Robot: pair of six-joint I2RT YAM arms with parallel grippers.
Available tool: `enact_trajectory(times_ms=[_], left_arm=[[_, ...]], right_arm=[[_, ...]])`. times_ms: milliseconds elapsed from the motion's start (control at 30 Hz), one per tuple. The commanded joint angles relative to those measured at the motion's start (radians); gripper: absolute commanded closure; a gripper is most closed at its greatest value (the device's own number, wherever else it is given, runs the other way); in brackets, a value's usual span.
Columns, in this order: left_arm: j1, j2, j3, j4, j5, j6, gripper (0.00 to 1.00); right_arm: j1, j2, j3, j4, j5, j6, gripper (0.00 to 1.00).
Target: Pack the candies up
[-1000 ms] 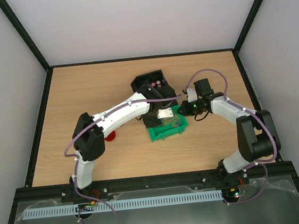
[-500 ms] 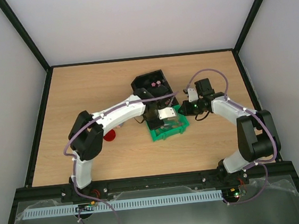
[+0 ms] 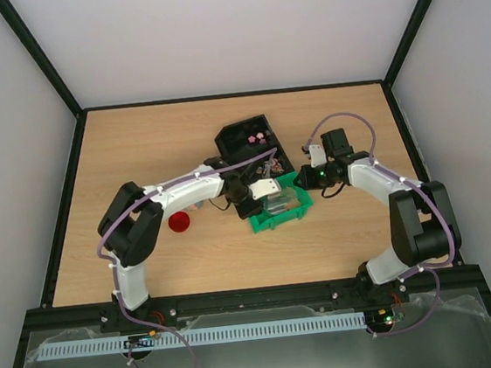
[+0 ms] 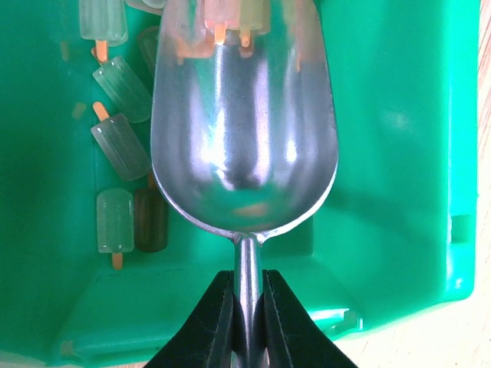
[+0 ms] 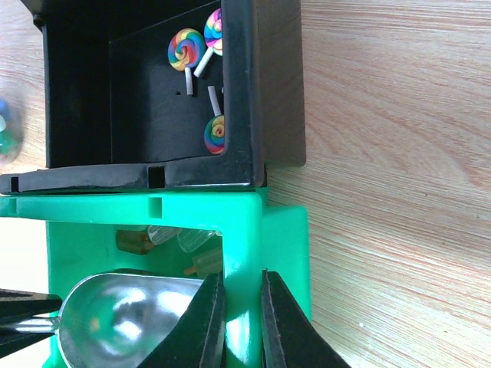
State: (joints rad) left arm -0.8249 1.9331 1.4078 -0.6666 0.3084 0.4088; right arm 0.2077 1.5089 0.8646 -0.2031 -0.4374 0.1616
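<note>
My left gripper (image 4: pixel 248 310) is shut on the handle of a silver scoop (image 4: pixel 244 138), whose bowl hangs inside the green bin (image 4: pixel 399 115). Pale green lolly-shaped candies (image 4: pixel 119 146) lie on the bin floor left of the scoop, and a few sit at the scoop's far lip (image 4: pixel 230 15). My right gripper (image 5: pixel 243 322) is shut on the green bin's wall (image 5: pixel 245 230). Behind it, rainbow lollipop candies (image 5: pixel 186 47) lie in a black bin (image 5: pixel 77 92). From above, the left gripper (image 3: pixel 251 196) and the right gripper (image 3: pixel 302 181) flank the green bin (image 3: pixel 280 217).
A round red lid (image 3: pixel 178 223) lies on the wooden table left of the green bin, beside the left forearm. The black bin (image 3: pixel 245 140) touches the green bin's far side. Bare wood surrounds both bins, with black frame rails along the table edges.
The left arm has swung its elbow leftward and drawn the scoop back a little, uncovering the red lid. The right arm holds still on the bin.
</note>
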Motion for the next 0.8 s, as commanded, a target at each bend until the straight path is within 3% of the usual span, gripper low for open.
enact_trajectory(times_ms=[0,333,467,767], left_arm=[[-0.017,-0.008,-0.114,0.183,0.124,-0.017,0.98],[0.027,-0.138,-0.312,0.421,0.217,-0.039,0.98],[0.035,-0.16,-0.339,0.422,0.221,-0.019,0.98],[-0.004,-0.09,-0.174,0.231,0.172,-0.023,0.98]], right_arm=[[0.023,-0.02,0.004,0.021,-0.111,0.02,0.99],[0.022,-0.02,0.012,0.019,-0.086,0.016,0.99],[0.021,-0.039,0.003,0.021,-0.077,0.011,0.99],[0.022,-0.045,0.006,0.018,-0.062,0.003,0.99]])
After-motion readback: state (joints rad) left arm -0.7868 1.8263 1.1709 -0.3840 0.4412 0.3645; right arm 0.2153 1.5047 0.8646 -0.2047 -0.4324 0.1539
